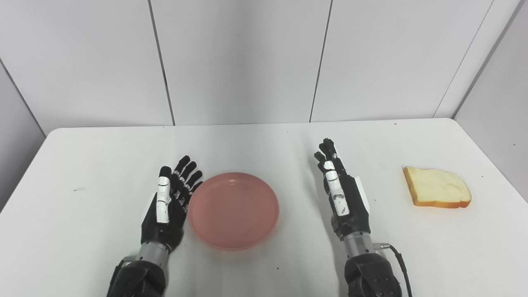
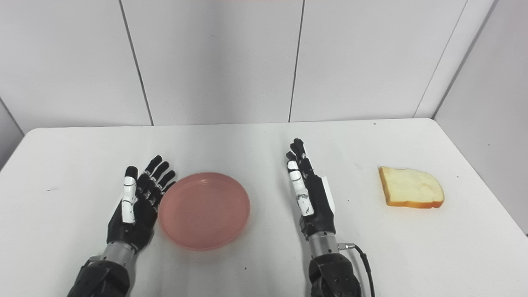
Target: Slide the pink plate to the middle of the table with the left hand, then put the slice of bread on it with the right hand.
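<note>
A round pink plate (image 1: pixel 233 209) lies empty on the white table, a little left of the middle. My left hand (image 1: pixel 169 202) is open, fingers straight, and stands on edge right against the plate's left rim. My right hand (image 1: pixel 342 192) is open and empty, fingers straight, upright on edge to the right of the plate, apart from it. A slice of bread (image 1: pixel 436 187) with a tan crust lies flat on the table at the far right, well clear of my right hand.
The white table (image 1: pixel 264 140) ends at grey wall panels at the back. Its right edge runs close behind the bread. A cable (image 1: pixel 402 264) trails from my right wrist.
</note>
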Tool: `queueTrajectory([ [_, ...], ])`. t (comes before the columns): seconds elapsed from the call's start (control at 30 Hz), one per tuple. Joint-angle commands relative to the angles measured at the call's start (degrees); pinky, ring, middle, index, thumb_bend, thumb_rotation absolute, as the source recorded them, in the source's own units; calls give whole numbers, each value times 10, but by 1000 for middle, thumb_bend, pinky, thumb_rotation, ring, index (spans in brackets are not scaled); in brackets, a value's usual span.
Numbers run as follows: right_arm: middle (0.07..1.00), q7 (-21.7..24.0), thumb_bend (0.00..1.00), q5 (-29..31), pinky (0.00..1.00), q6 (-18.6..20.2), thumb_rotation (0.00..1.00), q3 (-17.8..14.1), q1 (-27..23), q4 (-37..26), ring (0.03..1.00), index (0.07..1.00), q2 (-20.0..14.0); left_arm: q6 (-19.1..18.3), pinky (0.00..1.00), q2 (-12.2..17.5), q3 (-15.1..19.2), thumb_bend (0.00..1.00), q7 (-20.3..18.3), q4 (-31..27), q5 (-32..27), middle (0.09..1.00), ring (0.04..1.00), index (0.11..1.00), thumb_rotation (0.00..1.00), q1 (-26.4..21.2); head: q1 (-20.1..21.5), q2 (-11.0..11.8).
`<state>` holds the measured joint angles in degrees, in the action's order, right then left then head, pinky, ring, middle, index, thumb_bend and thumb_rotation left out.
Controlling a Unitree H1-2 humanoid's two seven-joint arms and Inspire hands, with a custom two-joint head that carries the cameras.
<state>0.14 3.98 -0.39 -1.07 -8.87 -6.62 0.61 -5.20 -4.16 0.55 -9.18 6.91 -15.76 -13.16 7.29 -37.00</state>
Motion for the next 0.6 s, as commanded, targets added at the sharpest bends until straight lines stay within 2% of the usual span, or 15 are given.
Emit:
queueTrajectory([
  [0.0,960,0,679,0,1000,-3,886,-3,-10,-19,940,963,-2,20,938,-9,-6,730,5,-20,10,962,940,914,965,-4,1,0],
  [0.17,963,7,665,11,1000,-6,885,-8,-8,-19,950,960,-12,35,949,-32,-8,719,14,-18,21,962,949,931,957,2,-12,1],
  [0.37,967,15,672,37,1000,4,882,-21,-2,-30,965,959,-29,47,950,-53,-22,734,25,-5,37,964,953,947,953,4,-61,-4],
  [0.57,968,21,677,56,1000,-4,898,-32,-6,-24,961,969,-43,60,950,-68,-20,745,35,10,40,962,950,939,930,-6,-70,-2],
])
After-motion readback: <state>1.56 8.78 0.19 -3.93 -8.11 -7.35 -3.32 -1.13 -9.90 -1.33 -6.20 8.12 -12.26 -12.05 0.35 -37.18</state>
